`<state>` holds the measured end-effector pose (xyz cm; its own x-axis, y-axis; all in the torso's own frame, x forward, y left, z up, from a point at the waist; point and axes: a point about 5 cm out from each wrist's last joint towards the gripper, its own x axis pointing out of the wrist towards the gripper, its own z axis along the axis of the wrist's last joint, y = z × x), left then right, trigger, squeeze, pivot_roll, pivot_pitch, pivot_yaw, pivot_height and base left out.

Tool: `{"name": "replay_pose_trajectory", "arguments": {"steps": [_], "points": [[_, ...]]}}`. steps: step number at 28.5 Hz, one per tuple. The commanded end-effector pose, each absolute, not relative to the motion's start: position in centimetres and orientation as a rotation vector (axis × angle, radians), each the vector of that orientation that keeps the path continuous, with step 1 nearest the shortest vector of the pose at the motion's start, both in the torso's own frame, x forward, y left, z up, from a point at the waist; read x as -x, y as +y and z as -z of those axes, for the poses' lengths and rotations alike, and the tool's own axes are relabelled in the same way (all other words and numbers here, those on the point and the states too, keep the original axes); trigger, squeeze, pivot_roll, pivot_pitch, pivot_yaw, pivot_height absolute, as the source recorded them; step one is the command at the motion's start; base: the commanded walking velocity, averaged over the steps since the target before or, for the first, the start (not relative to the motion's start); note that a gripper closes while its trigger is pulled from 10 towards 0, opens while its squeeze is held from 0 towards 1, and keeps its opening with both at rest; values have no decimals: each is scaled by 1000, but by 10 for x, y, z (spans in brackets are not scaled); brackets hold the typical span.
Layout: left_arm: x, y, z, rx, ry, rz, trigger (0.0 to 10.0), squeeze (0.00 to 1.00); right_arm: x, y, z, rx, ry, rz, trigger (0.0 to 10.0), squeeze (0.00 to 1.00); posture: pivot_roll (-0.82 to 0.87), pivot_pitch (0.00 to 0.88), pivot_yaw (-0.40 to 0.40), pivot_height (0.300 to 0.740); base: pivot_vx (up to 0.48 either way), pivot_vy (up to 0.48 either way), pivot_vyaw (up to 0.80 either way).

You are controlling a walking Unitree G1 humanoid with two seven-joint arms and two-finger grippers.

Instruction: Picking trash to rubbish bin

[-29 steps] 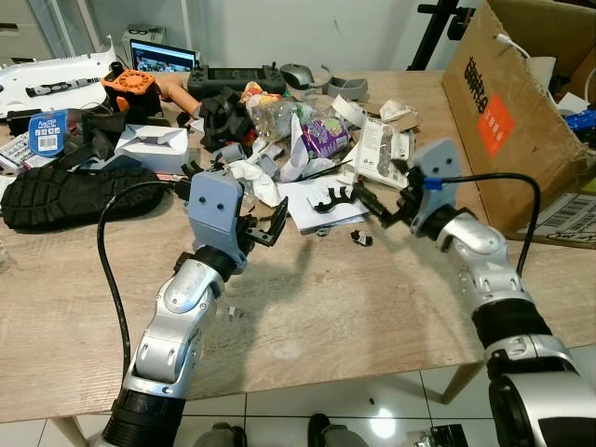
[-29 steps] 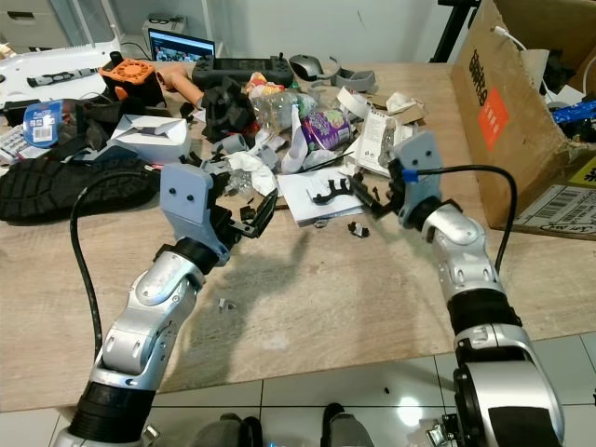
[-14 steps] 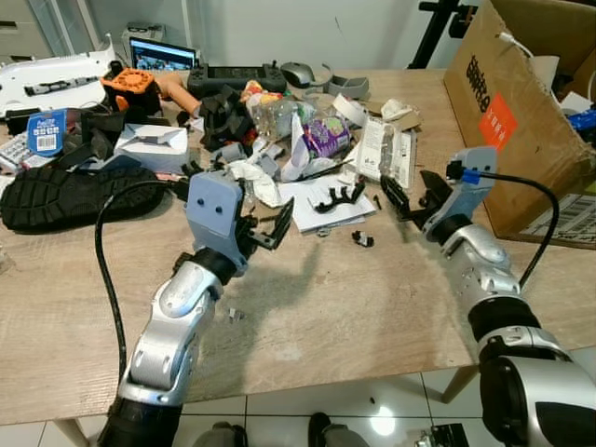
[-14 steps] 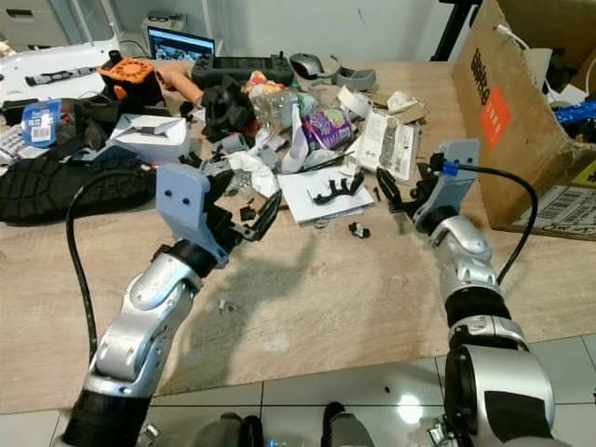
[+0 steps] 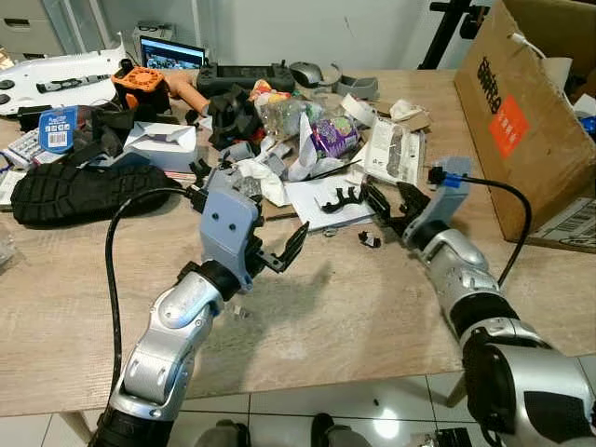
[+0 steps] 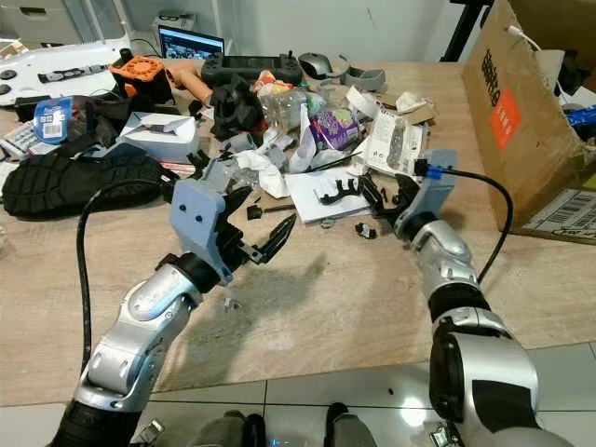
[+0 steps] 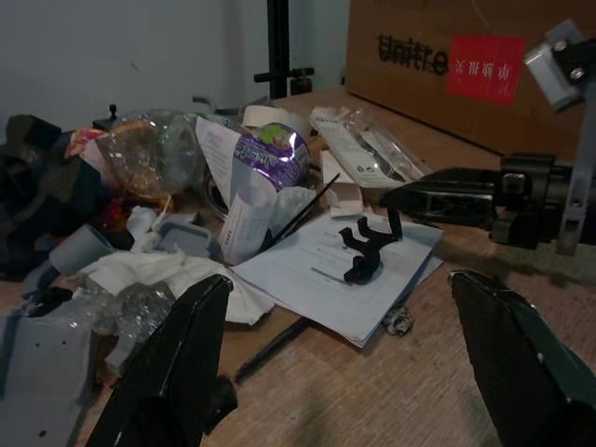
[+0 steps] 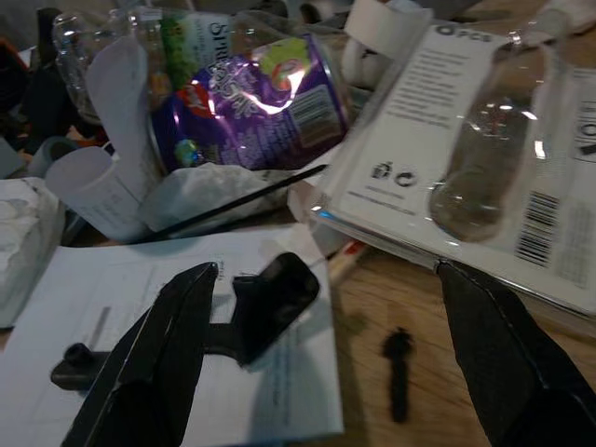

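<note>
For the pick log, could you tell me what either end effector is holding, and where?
Nothing is held: the left end effector and right end effector are both open.

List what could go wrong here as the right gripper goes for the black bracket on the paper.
The right gripper, open, may catch the paper under the black bracket and drag it along. Closing could also snag the thin black stick or nudge the blister pack beside it.
</note>
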<state>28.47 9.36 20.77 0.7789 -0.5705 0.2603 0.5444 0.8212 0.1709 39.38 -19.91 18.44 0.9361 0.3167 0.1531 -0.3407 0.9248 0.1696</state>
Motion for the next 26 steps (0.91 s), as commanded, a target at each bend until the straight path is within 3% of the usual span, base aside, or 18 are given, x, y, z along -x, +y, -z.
{"name": "replay_pose_trajectory", "arguments": {"steps": [1, 6, 7, 8, 9, 26], "points": [[-281, 94, -203, -108, -288, 614, 10000, 0, -393, -199, -178, -214, -95, -336, 10000, 0, 149, 257, -18, 740, 0, 0, 0], [-282, 94, -204, -113, -289, 614, 10000, 0, -395, -197, -181, -215, -97, -336, 10000, 0, 152, 265, -20, 740, 0, 0, 0], [-282, 94, -204, -112, -289, 613, 10000, 0, -395, -197, -182, -221, -102, -338, 4706, 0, 149, 251, -15, 740, 0, 0, 0], [-282, 94, -204, -112, -289, 613, 10000, 0, -395, -197, -182, -221, -102, -338, 4706, 0, 149, 251, -15, 740, 0, 0, 0], [-282, 93, -204, -112, -288, 615, 10000, 0, -395, -197, -182, -226, -105, -341, 0, 0, 149, 244, -17, 740, 0, 0, 0], [-286, 91, -204, -106, -293, 595, 10000, 0, -398, -201, -191, -220, -117, -340, 0, 0, 126, 248, -36, 740, 0, 0, 0]]}}
